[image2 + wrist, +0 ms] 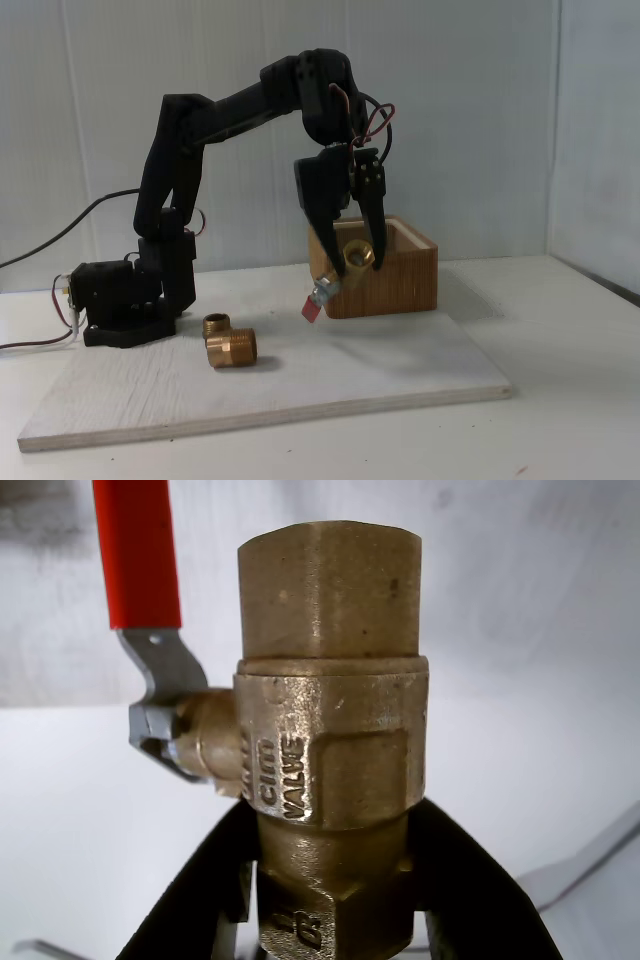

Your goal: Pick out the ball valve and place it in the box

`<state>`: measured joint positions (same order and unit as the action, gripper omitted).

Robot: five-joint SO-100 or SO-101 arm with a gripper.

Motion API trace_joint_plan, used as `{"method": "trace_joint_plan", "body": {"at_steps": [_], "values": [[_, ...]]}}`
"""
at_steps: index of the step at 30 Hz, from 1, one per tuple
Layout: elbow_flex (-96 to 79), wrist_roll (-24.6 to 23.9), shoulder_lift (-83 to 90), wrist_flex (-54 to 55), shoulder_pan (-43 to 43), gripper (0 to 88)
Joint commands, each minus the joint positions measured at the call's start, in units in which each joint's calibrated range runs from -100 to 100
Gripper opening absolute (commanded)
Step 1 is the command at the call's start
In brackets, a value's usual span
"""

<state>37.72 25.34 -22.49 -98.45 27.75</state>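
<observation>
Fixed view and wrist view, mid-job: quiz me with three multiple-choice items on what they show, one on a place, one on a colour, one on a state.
1. In the fixed view, where is the ball valve?
A. Lying on the board
B. Held in the air in front of the box
C. Resting on the arm's base

2. What colour is the valve's lever handle?
A. Blue
B. Yellow
C. Red

3. What is the state of the claw?
A. Shut on the ball valve
B. Open with nothing in it
C. Shut on the brass elbow fitting

Answers:
1 B: the valve hangs above the board, level with the box's front wall.
2 C: the wrist view shows a red sleeve on the grey lever.
3 A: black fingers press both sides of the brass body, while the elbow fitting lies on the board.
</observation>
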Motion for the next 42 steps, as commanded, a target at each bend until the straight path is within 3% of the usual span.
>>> {"method": "trace_joint_plan", "body": {"at_steps": [1, 30, 37, 42], "values": [[3.2, -0.7, 3.6, -0.9, -0.6, 0.8], [3.8, -8.6, 28.6, -0.8, -3.8, 0.7], [3.8, -13.0, 31.4, -0.8, -8.5, 0.7], [3.0, -18.8, 31.2, -0.9, -13.6, 0.7]]}}
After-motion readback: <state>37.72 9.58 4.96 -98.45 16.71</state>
